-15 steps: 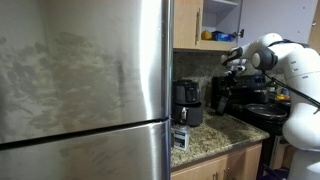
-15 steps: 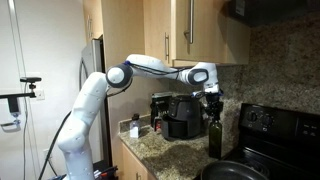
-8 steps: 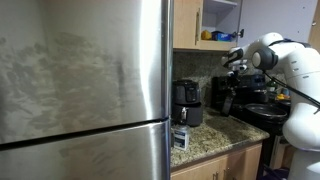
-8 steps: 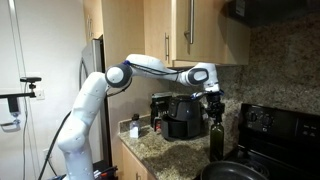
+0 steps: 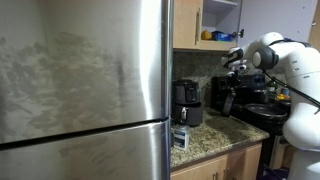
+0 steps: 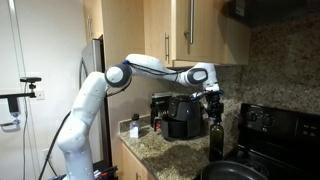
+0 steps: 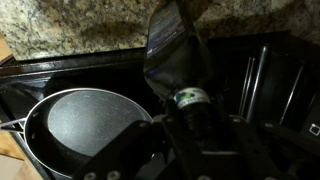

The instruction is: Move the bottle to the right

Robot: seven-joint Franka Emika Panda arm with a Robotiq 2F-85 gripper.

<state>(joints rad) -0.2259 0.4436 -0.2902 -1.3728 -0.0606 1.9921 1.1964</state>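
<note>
Tool clamped on the bottle, air fryer just beside it on the bench; wrist view shows inside the pan.

Fridge: we see brushed steel, looming large up front.
Cabinets: warm wood, overhead.
Counter: speckled granite.
Wall: plain white.

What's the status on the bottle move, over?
Gripper over the top of the bottle, holding it. Bottle upright and lifted, near air fryer. Frying pan close by, may crowd the move.
</note>
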